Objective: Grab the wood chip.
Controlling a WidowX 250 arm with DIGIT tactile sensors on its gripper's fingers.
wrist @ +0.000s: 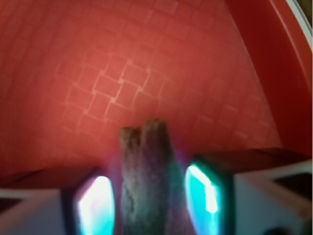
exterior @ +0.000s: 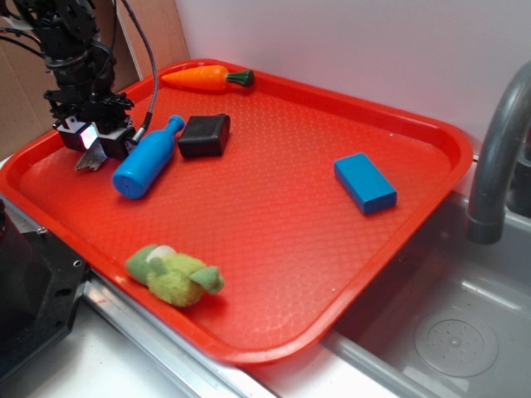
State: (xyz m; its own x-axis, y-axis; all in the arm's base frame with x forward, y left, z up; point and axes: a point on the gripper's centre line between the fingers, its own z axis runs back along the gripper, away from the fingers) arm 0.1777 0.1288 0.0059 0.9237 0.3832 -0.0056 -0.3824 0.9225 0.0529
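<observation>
wrist view, wood chip [wrist: 145, 176] between gripper [wrist: 151, 200] fingers, narrow gaps

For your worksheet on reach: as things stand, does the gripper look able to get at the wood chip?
Probably yes. In the wrist view the wood chip already lies between the gripper pads, nothing between them; whether they touch it is unclear. The blue bottle lies beside it.

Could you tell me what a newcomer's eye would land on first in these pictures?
Probably the bright red tray filling the exterior view, with the blue bottle lying at its left. Next, the hand low over the tray's left edge, and in the wrist view the wood chip sitting between its glowing pads.
</observation>
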